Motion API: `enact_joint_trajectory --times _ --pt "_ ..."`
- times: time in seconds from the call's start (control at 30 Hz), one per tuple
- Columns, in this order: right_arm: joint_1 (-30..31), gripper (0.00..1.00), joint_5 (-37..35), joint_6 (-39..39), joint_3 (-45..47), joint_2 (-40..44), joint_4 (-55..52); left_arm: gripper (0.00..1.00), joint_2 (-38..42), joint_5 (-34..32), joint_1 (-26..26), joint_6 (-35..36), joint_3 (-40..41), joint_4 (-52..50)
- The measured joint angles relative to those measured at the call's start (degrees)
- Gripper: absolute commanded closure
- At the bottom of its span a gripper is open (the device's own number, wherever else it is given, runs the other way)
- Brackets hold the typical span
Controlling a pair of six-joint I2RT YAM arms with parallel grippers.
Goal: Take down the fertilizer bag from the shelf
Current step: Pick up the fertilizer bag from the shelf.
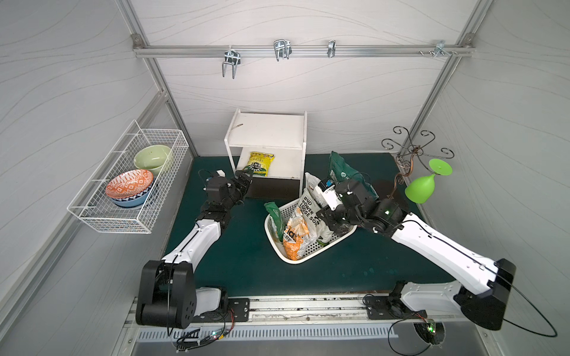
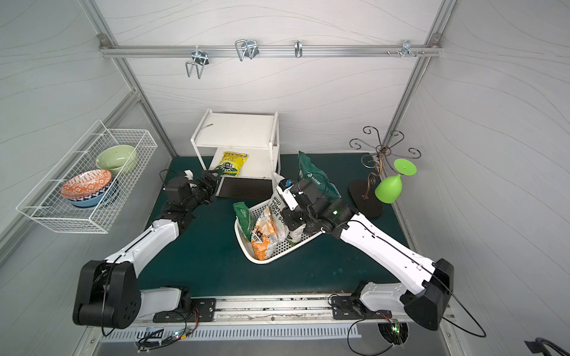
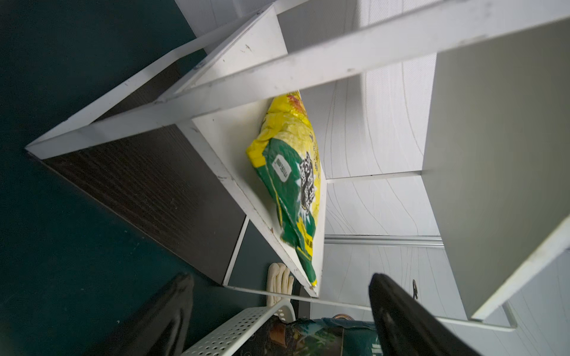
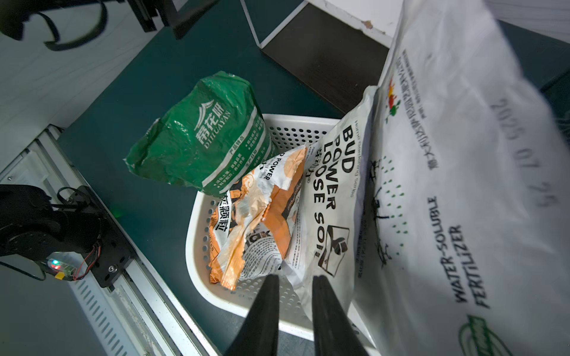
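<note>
The bag [image 1: 259, 162] is not down yet. It lies flat on the middle board of the shelf [image 1: 265, 129], at the far side of the desk [image 1: 240, 255], with its near end at the board's front edge.

The left fingers [image 3: 401, 314] stand wide apart at the shelf's near-left corner. They point at the bag's near end, seem not to touch it, and have nothing between them.

The right fingers [image 4: 265, 308] hang over the basket [image 1: 308, 248], near and right of the shelf. Their gap is narrow and empty, and a white bag [image 4: 462, 185] leans just beside them.

I judge the reach almost complete. What is left is closing on the bag, drawing it out from between the boards and setting it down.
</note>
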State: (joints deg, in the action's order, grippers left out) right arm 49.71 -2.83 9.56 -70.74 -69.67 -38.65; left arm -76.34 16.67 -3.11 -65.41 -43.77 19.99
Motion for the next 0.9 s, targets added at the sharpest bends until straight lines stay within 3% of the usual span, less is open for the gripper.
enact_joint_trajectory --times 0.33,0.43,0.47,0.5,0.57,0.9 --pt "-1.6 0.77 -1.0 0.0 1.0 3.0 -0.1 0.18 -8.4 0.5 -1.0 -1.5 -6.7 5.0" --pt "-1.6 0.77 -1.2 -0.1 1.0 3.0 -0.2 0.28 -10.2 0.5 -1.8 -2.0 -8.2 6.2" --pt "-1.6 0.77 -1.3 -0.1 1.0 3.0 -0.3 0.35 -10.8 0.5 -2.0 -2.1 -8.5 6.8" --pt "-1.6 0.77 -1.3 -0.1 1.0 3.0 -0.4 0.51 -11.4 0.4 -2.2 -2.7 -8.8 7.4" --pt "-1.6 0.78 -1.4 -0.1 1.0 3.0 -0.4 1.0 -12.7 0.3 -2.3 -3.1 -8.9 8.5" --pt "-1.6 0.77 -1.7 -0.1 1.0 3.0 -0.4 1.0 -14.3 0.8 -1.7 -4.3 -8.9 11.0"
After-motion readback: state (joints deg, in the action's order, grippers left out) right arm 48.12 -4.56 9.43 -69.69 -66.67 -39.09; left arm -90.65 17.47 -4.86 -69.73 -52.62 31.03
